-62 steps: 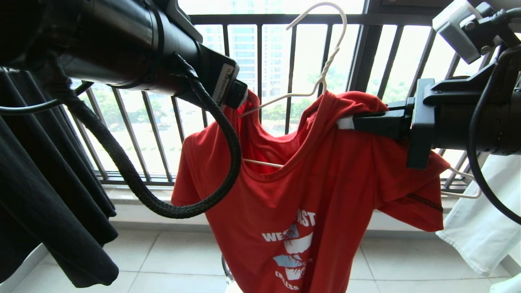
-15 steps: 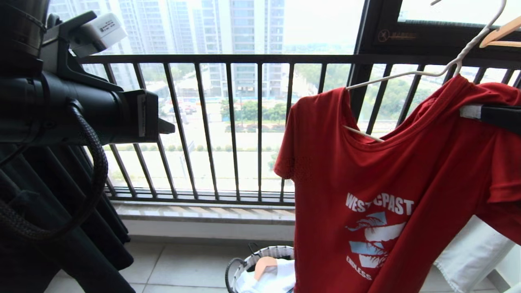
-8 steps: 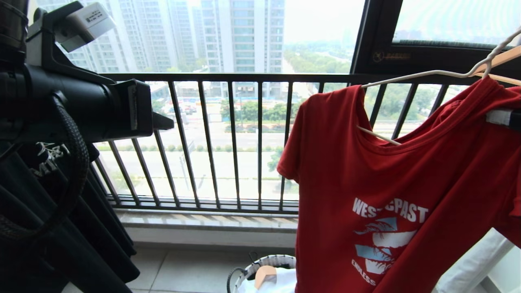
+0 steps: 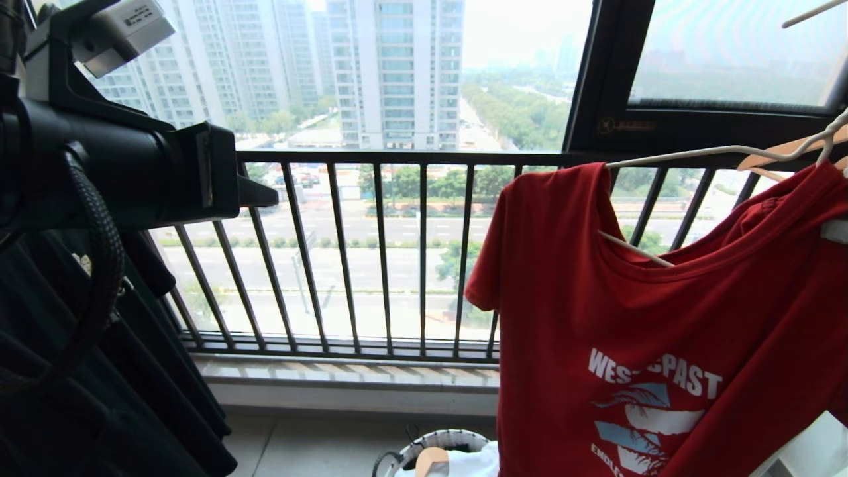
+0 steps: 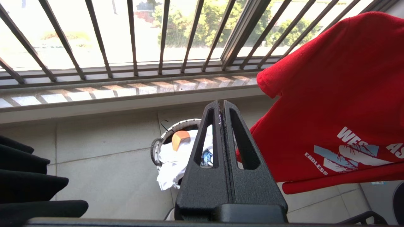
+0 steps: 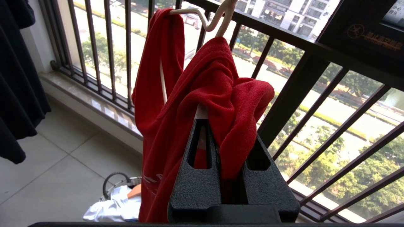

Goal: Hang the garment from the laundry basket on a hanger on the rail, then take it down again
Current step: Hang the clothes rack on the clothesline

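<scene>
The garment (image 4: 629, 298), a red T-shirt with a white and light-blue print, hangs on the white wire hanger (image 4: 689, 154) at the right of the head view. My right gripper (image 6: 217, 121) is shut on the garment's (image 6: 217, 82) bunched shoulder, with the hanger's (image 6: 205, 22) neck just above it. Only its white fingertip pad (image 4: 836, 230) shows in the head view. My left gripper (image 5: 221, 104) is shut and holds nothing, well to the left of the garment (image 5: 331, 94). The laundry basket (image 4: 437, 438) stands on the floor below. The rail is out of view.
Black garments (image 4: 99, 371) hang at the left behind my left arm. The dark barred window railing (image 4: 397, 158) runs across in front. A wooden hanger (image 4: 788, 149) shows behind the wire one. A white garment (image 5: 170, 157) fills the basket (image 5: 176, 125).
The whole head view has shifted as the camera rises. The left gripper, earlier at the shirt's shoulder, now stands apart at the left. The right gripper keeps its hold.
</scene>
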Available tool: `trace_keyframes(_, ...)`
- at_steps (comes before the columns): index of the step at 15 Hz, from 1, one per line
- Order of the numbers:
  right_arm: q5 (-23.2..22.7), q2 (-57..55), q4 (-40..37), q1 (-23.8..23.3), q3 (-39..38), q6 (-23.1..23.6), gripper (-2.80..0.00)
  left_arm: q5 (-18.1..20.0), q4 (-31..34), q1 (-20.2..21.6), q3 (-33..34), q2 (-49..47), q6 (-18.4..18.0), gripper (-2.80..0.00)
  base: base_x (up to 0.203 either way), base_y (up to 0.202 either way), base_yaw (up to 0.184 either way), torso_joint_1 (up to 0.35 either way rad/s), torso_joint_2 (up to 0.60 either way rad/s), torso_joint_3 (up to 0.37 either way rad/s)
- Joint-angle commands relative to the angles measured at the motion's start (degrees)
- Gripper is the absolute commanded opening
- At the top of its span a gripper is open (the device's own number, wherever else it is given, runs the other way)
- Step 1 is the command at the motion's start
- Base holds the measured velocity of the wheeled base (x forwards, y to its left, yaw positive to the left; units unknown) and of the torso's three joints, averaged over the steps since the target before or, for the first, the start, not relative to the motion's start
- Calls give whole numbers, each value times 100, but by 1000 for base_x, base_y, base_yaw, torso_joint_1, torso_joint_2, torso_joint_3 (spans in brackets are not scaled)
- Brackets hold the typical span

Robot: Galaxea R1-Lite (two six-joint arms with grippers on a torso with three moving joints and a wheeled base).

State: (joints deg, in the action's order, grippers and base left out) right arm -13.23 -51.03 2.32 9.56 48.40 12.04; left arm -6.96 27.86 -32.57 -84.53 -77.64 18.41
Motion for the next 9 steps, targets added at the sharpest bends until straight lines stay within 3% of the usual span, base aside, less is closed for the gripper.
trace_keyframes(1, -13, 40, 6, 2, -76, 9, -280, -7, -76, 5, 32, 4, 14, -280, 0, 0, 0, 194, -398, -227)
trace_keyframes(9, -13, 49, 14, 2, -76, 9, -280, 11, -264, -3, 145, 130, -4, -280, 0, 0, 0, 168, -343, -184)
